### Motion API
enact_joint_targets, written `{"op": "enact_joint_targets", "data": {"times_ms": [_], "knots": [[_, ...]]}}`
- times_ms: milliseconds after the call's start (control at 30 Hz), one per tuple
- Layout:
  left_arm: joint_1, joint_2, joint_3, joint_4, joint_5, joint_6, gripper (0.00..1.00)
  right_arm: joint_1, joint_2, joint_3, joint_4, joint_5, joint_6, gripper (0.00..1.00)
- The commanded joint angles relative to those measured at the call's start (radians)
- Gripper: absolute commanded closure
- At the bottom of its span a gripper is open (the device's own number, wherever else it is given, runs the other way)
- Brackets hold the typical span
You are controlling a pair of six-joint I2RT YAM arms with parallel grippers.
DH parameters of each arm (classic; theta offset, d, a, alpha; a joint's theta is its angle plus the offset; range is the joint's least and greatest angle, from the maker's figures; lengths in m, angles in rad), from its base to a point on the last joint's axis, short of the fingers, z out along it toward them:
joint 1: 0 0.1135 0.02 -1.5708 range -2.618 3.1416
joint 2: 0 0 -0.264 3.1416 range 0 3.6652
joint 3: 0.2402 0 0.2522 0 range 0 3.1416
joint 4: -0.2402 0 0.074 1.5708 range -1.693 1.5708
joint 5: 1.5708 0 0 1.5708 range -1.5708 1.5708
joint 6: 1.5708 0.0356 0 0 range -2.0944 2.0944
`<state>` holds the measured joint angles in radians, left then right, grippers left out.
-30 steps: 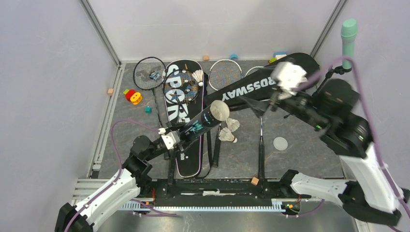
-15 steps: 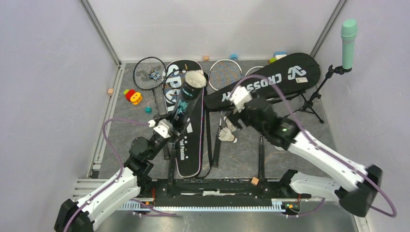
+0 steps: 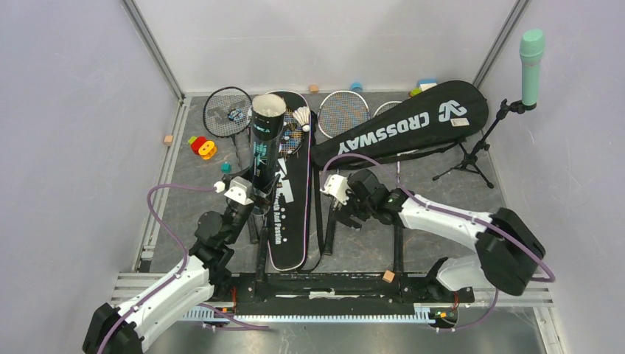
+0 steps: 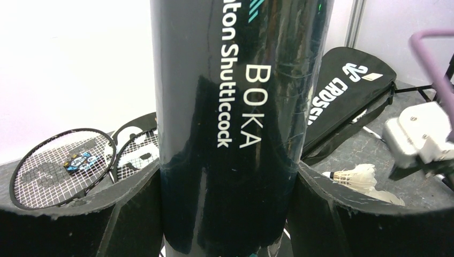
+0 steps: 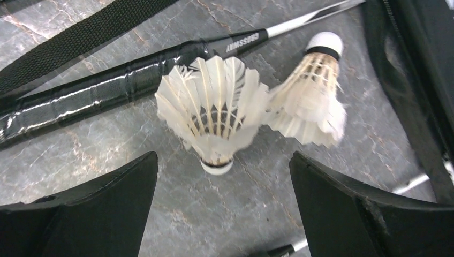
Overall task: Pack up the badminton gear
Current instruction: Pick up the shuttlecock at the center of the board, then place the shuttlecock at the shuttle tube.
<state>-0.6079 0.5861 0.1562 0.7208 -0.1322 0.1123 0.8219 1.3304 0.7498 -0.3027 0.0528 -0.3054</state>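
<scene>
**Tube in left grip; right jaws wide over two shuttlecocks**

The long black tube (image 3: 262, 151) stands nearly upright with its open mouth up. Its lower end is clamped in the left gripper (image 4: 227, 214), whose two fingers are spread to the tube's width and press on its sides. White lettering on the tube reads "BOKA" and "Shuttlecock". The tube rises over the SPORT bag (image 3: 286, 221), which lies flat, running from near to far.

The right gripper (image 5: 223, 168) hangs low over the table, jaws fully apart, holding nothing. Between its fingers lies the first shuttlecock (image 5: 214, 115), cork toward the wrist camera and clear of both fingers. A second shuttlecock (image 5: 310, 99) touches the first one's feathers, cork pointing away; it is slightly blurred. A black-wrapped racket handle (image 5: 107, 80) lies just beyond the pair.

A third shuttlecock (image 3: 301, 116) sits at the far end of the SPORT bag. The CROSSWAY bag (image 3: 405, 125) lies slantwise, far right. One racket head (image 3: 227, 112) is far left, and another racket head (image 3: 343, 113) shows between the bags.

The table top (image 3: 457, 214) is dark grey and marbled. A red-and-yellow block (image 3: 203, 147) and a teal block (image 3: 225, 167) lie left of the SPORT bag. A mint-green microphone (image 3: 532, 51) on a black stand (image 3: 472, 158) is at the far right corner. The walls (image 3: 74, 147) are plain and pale, with a metal post (image 3: 151, 48) in the far left corner.
</scene>
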Motion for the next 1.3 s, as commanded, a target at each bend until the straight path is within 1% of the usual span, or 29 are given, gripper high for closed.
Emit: {"op": "enact_joint_targets", "data": {"times_ms": [0,67,133,167,200,267,300,333,433,567,700,767,800,867,900,1000,1067,1167,1267], "knots": [[-0.002,-0.018,0.005,0.102,-0.024,-0.032,0.77,-0.003,0.088,-0.019,0.177,-0.026,-0.036,0.02],[-0.003,-0.018,0.005,0.100,-0.022,-0.030,0.78,-0.003,0.117,-0.023,0.224,-0.025,-0.019,0.02],[-0.001,-0.020,0.005,0.097,-0.022,-0.030,0.78,-0.003,0.127,-0.027,0.263,-0.029,0.007,0.07],[-0.001,-0.021,0.005,0.097,-0.020,-0.029,0.78,-0.003,0.124,-0.027,0.277,-0.036,0.029,0.13],[-0.001,-0.022,0.005,0.095,-0.021,-0.028,0.78,-0.002,0.119,-0.021,0.274,-0.065,0.037,0.22],[-0.001,-0.023,0.004,0.093,-0.020,-0.028,0.78,-0.002,0.100,0.001,0.242,-0.168,0.047,0.42],[-0.002,-0.023,0.005,0.092,-0.018,-0.026,0.78,-0.003,0.080,0.007,0.228,-0.193,0.052,0.49],[-0.001,-0.025,0.005,0.089,-0.018,-0.026,0.78,-0.003,0.056,0.008,0.222,-0.213,0.057,0.54],[-0.001,-0.030,0.004,0.088,-0.015,-0.026,0.78,-0.003,-0.050,0.003,0.210,-0.221,0.075,0.63],[-0.002,-0.036,0.000,0.086,-0.001,-0.028,0.78,-0.003,-0.207,0.038,0.179,-0.202,0.133,0.63],[-0.001,-0.029,0.002,0.083,0.084,-0.032,0.78,-0.002,-0.321,0.143,0.185,-0.170,0.226,0.63],[-0.001,-0.016,0.005,0.083,0.127,-0.034,0.78,-0.003,-0.350,0.213,0.222,-0.152,0.270,0.70],[-0.001,-0.011,0.008,0.084,0.162,-0.035,0.78,-0.002,-0.359,0.250,0.251,-0.162,0.281,0.71],[-0.001,0.004,0.012,0.081,0.193,-0.035,0.78,-0.003,-0.361,0.318,0.308,-0.195,0.296,0.66],[-0.001,0.010,0.015,0.077,0.206,-0.034,0.78,-0.002,-0.355,0.344,0.344,-0.207,0.302,0.65],[-0.002,0.016,0.023,0.058,0.246,-0.026,0.78,-0.003,-0.337,0.413,0.454,-0.229,0.344,0.67],[-0.001,0.012,0.028,0.039,0.272,-0.019,0.77,-0.003,-0.325,0.459,0.513,-0.230,0.354,0.63],[-0.002,-0.001,0.032,0.009,0.310,-0.008,0.77,-0.001,-0.317,0.476,0.612,-0.194,0.348,0.62],[-0.001,-0.007,0.034,-0.002,0.341,-0.001,0.77,-0.003,-0.302,0.477,0.678,-0.149,0.365,0.61]]}}
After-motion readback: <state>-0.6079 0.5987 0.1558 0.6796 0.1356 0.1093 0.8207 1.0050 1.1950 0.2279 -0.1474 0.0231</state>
